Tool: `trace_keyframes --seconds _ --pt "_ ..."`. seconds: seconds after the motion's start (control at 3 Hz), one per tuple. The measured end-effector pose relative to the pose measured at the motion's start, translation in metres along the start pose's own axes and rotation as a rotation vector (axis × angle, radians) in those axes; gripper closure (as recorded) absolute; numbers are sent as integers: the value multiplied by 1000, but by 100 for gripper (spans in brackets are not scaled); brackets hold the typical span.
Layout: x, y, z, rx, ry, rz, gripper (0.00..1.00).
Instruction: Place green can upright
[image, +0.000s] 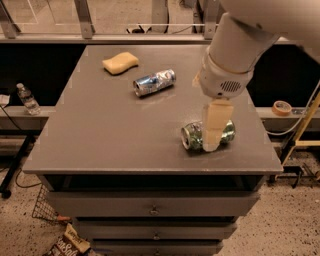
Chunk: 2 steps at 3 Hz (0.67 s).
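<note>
On the table (100, 140), the green can (192, 138) lies sideways behind the gripper (212, 144); the gripper is open.

One green can (192, 136) beneath one tool (212, 144), one blue can (154, 82), one sponge (120, 62)

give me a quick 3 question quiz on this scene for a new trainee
1. True or false: the green can is standing upright on the table.
2. Fill in: the blue can, like the green can, lies on its ____.
3. Where is the gripper? A) over the blue can B) at the green can, overlapping it in the camera view C) off the table's left edge

Key: 1 false; 2 side; 3 B
</note>
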<state>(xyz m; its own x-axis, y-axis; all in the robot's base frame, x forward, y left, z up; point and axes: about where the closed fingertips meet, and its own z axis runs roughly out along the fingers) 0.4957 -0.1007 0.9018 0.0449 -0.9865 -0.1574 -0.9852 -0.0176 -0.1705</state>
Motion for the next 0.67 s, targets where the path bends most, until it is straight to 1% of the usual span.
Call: trace_keyframes --seconds 0.33,0.67 --pt "6 2 25 -48 51 6 0" --pt "7 4 38 -57 106 1 0"
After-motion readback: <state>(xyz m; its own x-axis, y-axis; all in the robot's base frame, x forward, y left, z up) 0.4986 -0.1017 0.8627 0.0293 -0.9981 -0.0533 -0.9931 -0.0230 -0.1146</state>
